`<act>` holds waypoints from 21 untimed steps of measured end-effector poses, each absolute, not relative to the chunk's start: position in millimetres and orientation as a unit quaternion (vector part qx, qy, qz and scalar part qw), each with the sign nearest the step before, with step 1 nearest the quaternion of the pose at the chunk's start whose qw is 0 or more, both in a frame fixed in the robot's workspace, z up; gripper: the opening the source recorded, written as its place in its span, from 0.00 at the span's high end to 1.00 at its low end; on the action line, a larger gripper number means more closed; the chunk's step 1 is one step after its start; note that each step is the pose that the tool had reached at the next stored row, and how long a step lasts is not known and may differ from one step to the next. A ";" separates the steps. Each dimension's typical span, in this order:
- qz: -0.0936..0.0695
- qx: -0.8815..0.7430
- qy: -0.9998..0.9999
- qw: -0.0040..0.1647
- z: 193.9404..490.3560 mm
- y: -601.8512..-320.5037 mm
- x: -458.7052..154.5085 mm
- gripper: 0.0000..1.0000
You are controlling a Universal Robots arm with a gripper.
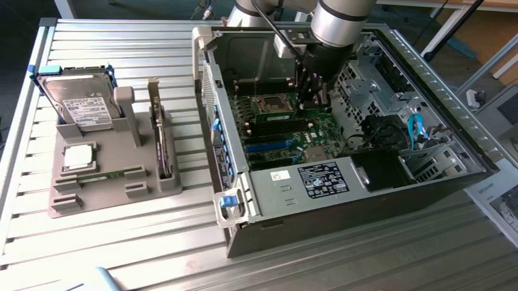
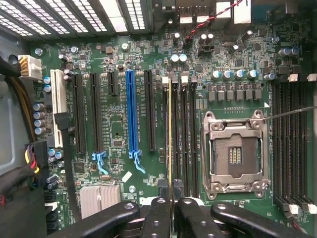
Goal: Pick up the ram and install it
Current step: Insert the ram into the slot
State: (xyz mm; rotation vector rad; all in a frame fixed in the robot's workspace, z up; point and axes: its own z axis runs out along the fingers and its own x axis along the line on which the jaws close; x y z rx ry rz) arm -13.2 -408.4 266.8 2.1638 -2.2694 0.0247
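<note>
Edge-on ram [image 2: 170, 139] in claw [image 2: 171, 204] over memory slots [image 2: 186, 139]

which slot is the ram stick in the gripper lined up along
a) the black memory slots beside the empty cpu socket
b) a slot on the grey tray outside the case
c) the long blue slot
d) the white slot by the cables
a: in the wrist view the gripper is shut on the ram, which runs edge-on along the black memory slots right beside the cpu socket.
</note>
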 end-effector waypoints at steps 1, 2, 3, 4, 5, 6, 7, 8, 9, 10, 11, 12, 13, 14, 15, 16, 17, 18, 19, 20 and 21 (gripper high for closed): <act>0.008 0.690 -0.724 0.003 266.0 -408.4 -13.2 0.88; 0.008 0.690 -0.724 0.003 265.3 -408.4 -13.3 0.88; 0.008 0.690 -0.724 0.003 264.6 -408.3 -13.3 0.88; 0.008 0.690 -0.724 0.003 263.9 -408.3 -13.3 0.88; 0.008 0.690 -0.724 0.003 263.3 -408.3 -13.3 0.88; 0.008 0.690 -0.724 0.003 262.8 -408.3 -13.3 0.88; 0.008 0.690 -0.724 0.003 262.3 -408.3 -13.3 0.88; 0.008 0.690 -0.724 0.003 261.8 -408.3 -13.4 0.88; 0.008 0.690 -0.724 0.003 261.3 -408.3 -13.4 0.88; 0.008 0.690 -0.724 0.003 260.9 -408.3 -13.4 0.88; 0.008 0.690 -0.724 0.003 260.4 -408.3 -13.4 0.88; 0.008 0.690 -0.724 0.003 260.0 -408.3 -13.4 0.88; 0.008 0.690 -0.724 0.003 259.6 -408.3 -13.4 0.88; 0.008 0.690 -0.724 0.003 259.2 -408.3 -13.4 0.88; 0.008 0.690 -0.724 0.003 258.8 -408.3 -13.4 0.88; 0.008 0.690 -0.724 0.003 258.3 -408.3 -13.4 0.88; 0.008 0.690 -0.724 0.003 257.8 -408.3 -13.4 0.88; 0.008 0.690 -0.724 0.003 257.3 -408.3 -13.4 0.88; 0.008 0.690 -0.724 0.003 256.7 -408.3 -13.4 0.88; 0.008 0.690 -0.724 0.003 256.2 -408.3 -13.4 0.88; 0.008 0.690 -0.724 0.003 256.0 -408.4 -13.4 0.88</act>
